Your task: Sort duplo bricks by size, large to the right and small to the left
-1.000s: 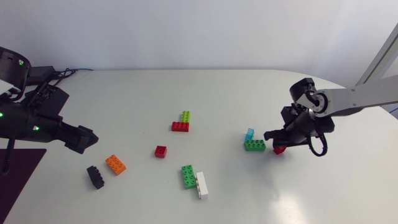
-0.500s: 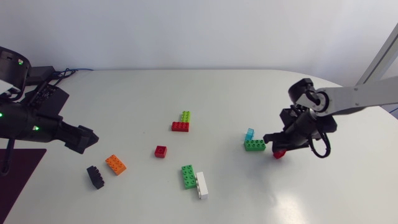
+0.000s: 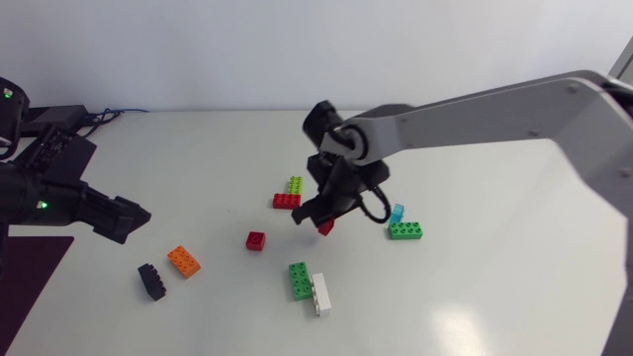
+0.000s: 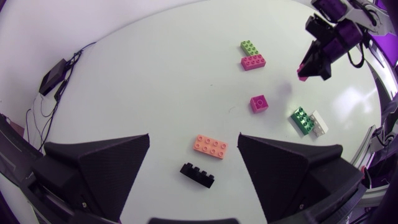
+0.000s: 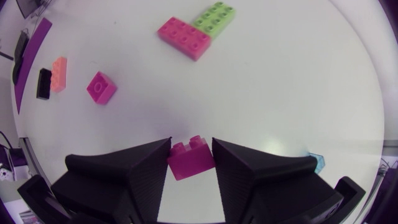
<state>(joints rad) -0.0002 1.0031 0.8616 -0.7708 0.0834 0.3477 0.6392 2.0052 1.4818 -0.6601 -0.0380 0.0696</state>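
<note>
Since the small red brick (image 5: 189, 158) is light, stiff plastic with slick sides, its flat opposite walls are the place to pinch. The right gripper (image 3: 321, 216) has its fingers (image 5: 146, 168) clamped on it there. Brick hangs over mid counter (image 3: 495, 297), just near-right of the long red brick (image 3: 287, 201). Right arm (image 3: 475, 104) reaches from the right past centre, wrist pointing down. Left gripper (image 4: 194, 137) sits far left, fingers spread, holding nothing.

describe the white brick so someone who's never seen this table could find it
Start at the right gripper, shut on a small red brick above the middle of the table. Nearer the front edge lie two long bricks touching side by side. The white brick is the only white piece, set against the green brick.
</note>
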